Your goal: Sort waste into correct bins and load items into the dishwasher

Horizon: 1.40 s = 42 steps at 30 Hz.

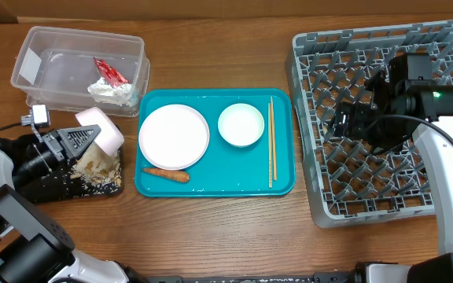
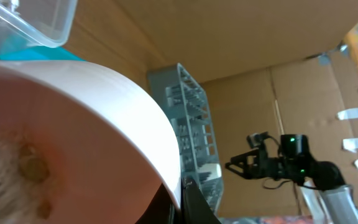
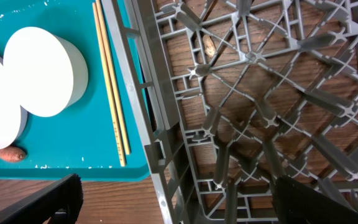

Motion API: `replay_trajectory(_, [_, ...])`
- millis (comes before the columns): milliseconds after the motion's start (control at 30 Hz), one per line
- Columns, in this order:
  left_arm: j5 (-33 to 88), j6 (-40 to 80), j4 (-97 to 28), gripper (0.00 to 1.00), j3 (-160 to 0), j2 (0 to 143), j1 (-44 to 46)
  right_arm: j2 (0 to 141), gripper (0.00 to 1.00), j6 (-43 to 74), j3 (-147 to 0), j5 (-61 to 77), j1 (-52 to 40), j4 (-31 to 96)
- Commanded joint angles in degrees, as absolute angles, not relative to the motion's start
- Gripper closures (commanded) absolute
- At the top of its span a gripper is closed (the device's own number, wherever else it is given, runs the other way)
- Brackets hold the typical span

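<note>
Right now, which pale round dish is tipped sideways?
The pinkish-white bowl in the left gripper, over the shallow black tray; the round plate and second bowl on the teal tray sit flat.

overhead: straight down, whole table (image 1: 211, 236) | left wrist: against bowl (image 2: 73, 124), facing rack (image 2: 194, 124) | right wrist: close above rack, tray (image 3: 61, 149)

No writing can be read anywhere; the white label (image 1: 28, 69) on the clear tub (image 1: 81, 32) shows nothing legible

Tilted pink bowl (image 1: 104, 130) over black tray (image 1: 113, 191), crumbs (image 1: 97, 169) beneath it — plate (image 1: 174, 136), white bowl (image 1: 241, 125), chopsticks (image 1: 271, 141) and carrot (image 1: 166, 174) on teal tray (image 1: 219, 179); red wrapper (image 1: 110, 73) and tissue (image 1: 113, 90) in clear tub (image 1: 53, 67).
</note>
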<state>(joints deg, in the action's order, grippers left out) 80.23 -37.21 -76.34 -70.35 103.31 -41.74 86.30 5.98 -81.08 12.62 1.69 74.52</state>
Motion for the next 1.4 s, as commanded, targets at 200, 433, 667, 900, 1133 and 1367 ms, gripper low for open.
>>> replay_trajectory(200, [84.0, -39.0, -80.4, 0.96, -69.7, 103.5, -44.7, 85.6, 0.0, 5.9, -81.3, 12.4, 1.6, 74.3])
replay_trajectory(433, [83.0, -39.0, -80.3, 0.96, -69.7, 103.5, -46.6, 85.6, 0.0, 5.9, -81.3, 12.4, 1.6, 74.3])
replay_trajectory(667, [83.0, -38.5, -80.4, 0.96, -69.7, 103.5, -46.6, 85.6, 0.0, 5.9, -81.3, 12.4, 1.6, 74.3])
replay_trajectory(900, [85.1, -37.2, -80.9, 0.96, -69.7, 103.5, -46.6, 85.6, 0.0, 5.9, -81.3, 12.4, 1.6, 74.3])
replay_trajectory(1133, [85.6, -37.2, -80.8, 0.96, -69.7, 103.5, -46.6, 85.6, 0.0, 5.9, -81.3, 12.4, 1.6, 74.5])
replay_trajectory(1367, [85.6, -35.9, -80.9, 0.96, -69.7, 103.5, -46.6, 85.6, 0.0, 5.9, -81.3, 12.4, 1.6, 74.5])
